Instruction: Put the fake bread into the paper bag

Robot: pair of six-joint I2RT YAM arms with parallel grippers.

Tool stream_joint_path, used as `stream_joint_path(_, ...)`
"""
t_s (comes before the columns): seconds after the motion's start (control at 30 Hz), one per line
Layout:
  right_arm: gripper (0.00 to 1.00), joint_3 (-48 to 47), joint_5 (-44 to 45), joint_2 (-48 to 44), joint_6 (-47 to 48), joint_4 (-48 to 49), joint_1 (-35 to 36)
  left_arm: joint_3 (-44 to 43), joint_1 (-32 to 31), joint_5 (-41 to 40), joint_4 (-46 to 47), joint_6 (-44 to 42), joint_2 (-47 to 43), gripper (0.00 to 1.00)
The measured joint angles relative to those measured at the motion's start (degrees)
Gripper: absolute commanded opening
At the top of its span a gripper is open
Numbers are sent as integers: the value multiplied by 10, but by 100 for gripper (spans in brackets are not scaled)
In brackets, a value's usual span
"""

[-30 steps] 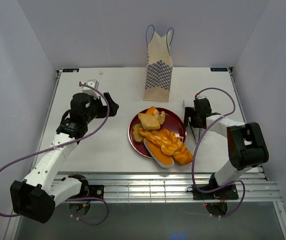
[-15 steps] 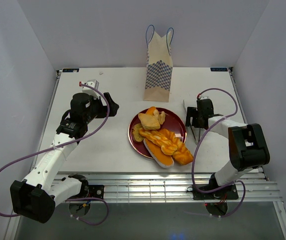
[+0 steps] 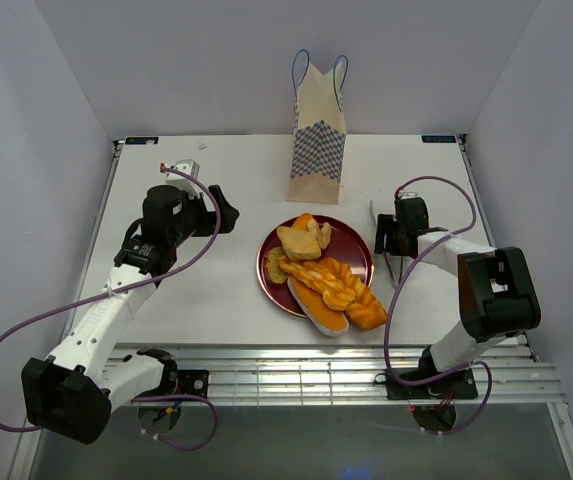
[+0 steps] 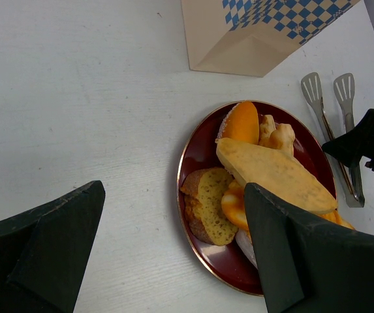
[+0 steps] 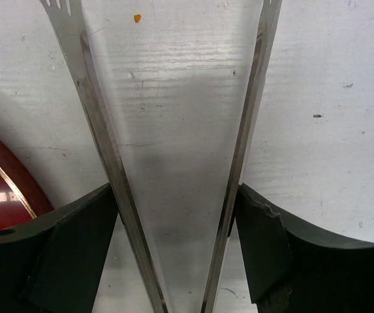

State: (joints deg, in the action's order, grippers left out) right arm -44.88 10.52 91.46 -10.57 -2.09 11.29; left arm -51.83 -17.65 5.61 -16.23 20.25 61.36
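Bread [image 3: 324, 275] on plate [image 3: 357, 240] — bag [image 3: 318, 140] behind

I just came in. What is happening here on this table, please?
The right gripper straddles the metal tongs lying on the table right of the dark red plate, fingers against both arms; whether it grips is unclear. The left gripper hovers open left of the plate. The fake bread sits on the plate; the paper bag stands upright behind.

The fake bread [image 3: 321, 268], glossy orange and tan, lies piled on a dark red plate [image 3: 352, 243]: one braided loaf, rolls, slices. The paper bag [image 3: 318, 140] stands upright near behind it, with a blue-checkered lower half.
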Motion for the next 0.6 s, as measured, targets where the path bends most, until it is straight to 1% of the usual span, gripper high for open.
stream_joint_path(0.33,74,-26,-4,-3,5,-61,0,0,0,0,0,0,0,98)
stream_joint_path(0.6,74,-52,-3,-46,8,-98,0,0,0,0,0,0,0,98)
